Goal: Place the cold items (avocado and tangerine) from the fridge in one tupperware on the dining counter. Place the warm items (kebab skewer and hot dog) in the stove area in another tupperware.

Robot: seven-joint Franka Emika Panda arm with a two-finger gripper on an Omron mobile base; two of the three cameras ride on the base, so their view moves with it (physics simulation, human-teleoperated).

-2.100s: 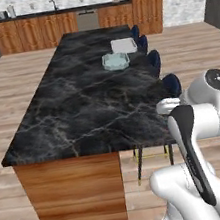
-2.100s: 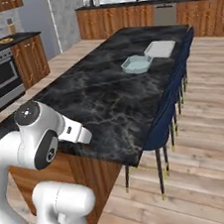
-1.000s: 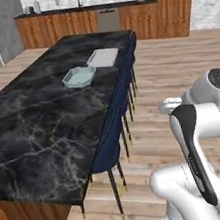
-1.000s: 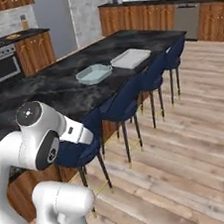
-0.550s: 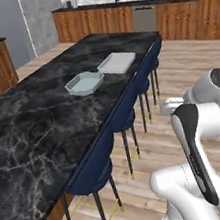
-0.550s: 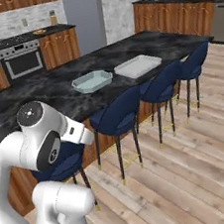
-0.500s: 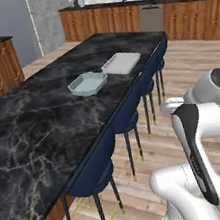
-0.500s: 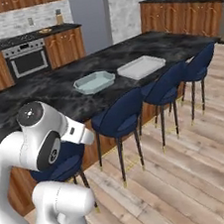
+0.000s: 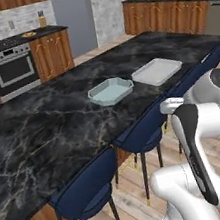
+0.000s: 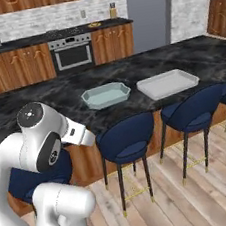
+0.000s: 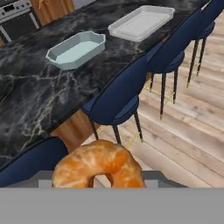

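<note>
Tangerine [image 11: 97,165], one, in claw; two tupperwares [image 11: 77,49] on counter [image 11: 39,100].

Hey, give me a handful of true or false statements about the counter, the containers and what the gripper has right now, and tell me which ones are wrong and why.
1. The gripper is shut on a tangerine. True.
2. The teal tupperware already holds an avocado. False: it is empty.
3. The white tray sits beside the teal tupperware on the dark marble counter. True.
4. The stools along the counter are red. False: they are dark blue.
5. A stove stands against the far wall behind the counter. True.
6. The tangerine rests inside the white tray. False: it is at the gripper, above the floor and stools.
</note>
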